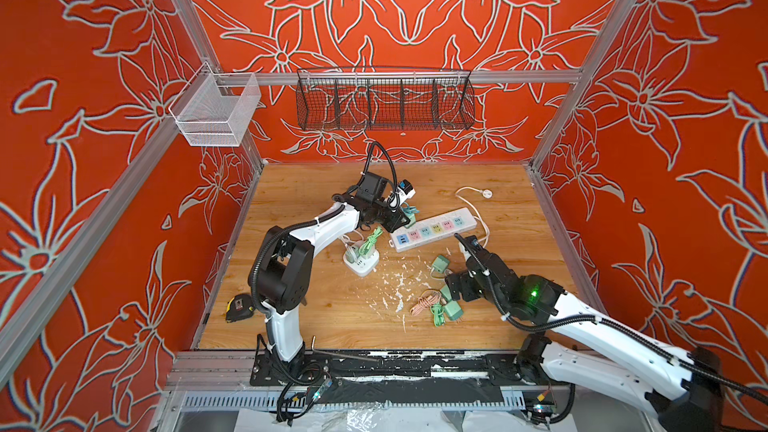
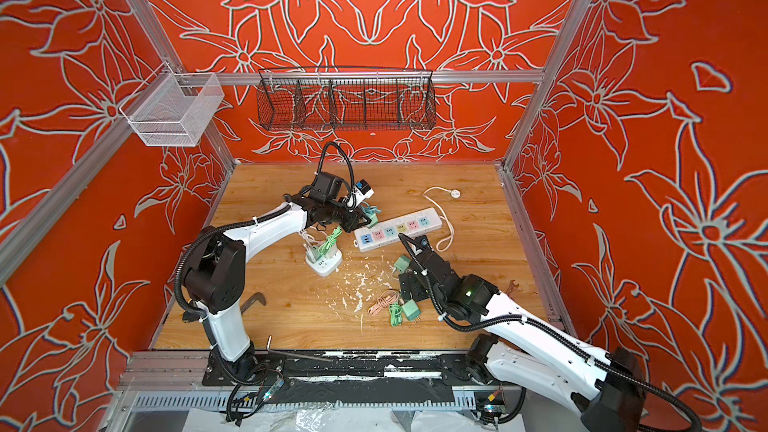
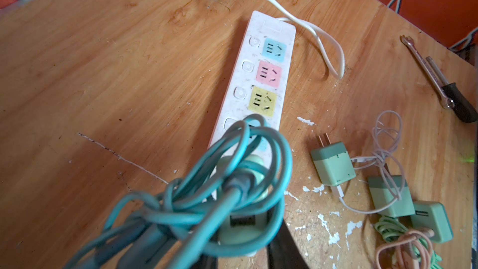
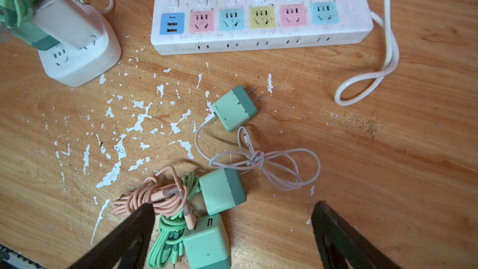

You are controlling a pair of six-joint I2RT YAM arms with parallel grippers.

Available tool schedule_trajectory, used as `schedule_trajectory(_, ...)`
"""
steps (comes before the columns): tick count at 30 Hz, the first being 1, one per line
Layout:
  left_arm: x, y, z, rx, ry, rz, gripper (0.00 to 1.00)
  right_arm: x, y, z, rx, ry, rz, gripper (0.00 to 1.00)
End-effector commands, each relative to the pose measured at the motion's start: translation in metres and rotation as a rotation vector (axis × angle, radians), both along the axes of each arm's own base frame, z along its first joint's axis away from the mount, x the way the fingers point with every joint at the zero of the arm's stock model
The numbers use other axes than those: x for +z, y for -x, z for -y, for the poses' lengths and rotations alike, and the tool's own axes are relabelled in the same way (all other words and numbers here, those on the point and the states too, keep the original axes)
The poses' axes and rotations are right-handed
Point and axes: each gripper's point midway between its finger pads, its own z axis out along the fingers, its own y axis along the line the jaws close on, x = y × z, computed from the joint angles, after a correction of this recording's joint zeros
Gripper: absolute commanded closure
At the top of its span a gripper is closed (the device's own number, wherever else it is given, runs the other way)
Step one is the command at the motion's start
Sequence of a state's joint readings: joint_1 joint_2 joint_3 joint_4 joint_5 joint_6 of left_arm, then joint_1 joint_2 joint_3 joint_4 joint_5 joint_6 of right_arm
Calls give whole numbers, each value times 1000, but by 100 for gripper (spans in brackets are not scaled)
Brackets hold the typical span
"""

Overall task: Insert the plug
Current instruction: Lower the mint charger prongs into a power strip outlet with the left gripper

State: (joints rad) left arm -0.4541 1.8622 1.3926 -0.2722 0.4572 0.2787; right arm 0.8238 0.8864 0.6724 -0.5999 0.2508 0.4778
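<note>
Now left gripper (image 1: 398,222) clamped on green plug (image 3: 239,231), reaching over power strip (image 1: 436,229); right gripper (image 4: 234,207) spread wide, empty.

So the power strip (image 1: 434,229) runs left to right across the middle of the table (image 1: 340,330), and its cord (image 4: 391,50) loops off the right end and trails back to the wall plug (image 1: 487,193) lying behind it. Near-left of the strip's left end sits the cube adapter (image 1: 360,265) with plugged-in bricks (image 4: 64,21) on top, one loose charger (image 1: 439,263) lies just in front of the strip, and two more chargers (image 4: 222,191) sit nearer still with tangled cables (image 4: 155,197) on their left. The plug (image 3: 239,231) in the left gripper (image 1: 398,222) hangs over the strip's left end, and a tape measure (image 1: 239,306) sits at the near-left edge.
</note>
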Motion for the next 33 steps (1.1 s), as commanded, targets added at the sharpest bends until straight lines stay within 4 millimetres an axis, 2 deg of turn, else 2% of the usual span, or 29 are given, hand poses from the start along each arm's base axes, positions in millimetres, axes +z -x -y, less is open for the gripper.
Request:
schedule_trajectory(1, -4, -5, 11, -2, -14, 46, 100, 6, 4, 1, -12, -32, -19, 2)
schedule_trajectory(8, -19, -1, 19, -19, -33, 51, 100, 6, 9, 4, -6, -42, -16, 2)
schedule_trajectory(19, -36, 1, 16, -22, -56, 38, 100, 8, 13, 14, -31, -45, 1, 2)
schedule_trajectory(33, -45, 4, 15, -49, -87, 44, 100, 11, 10, 11, -26, -60, 13, 2)
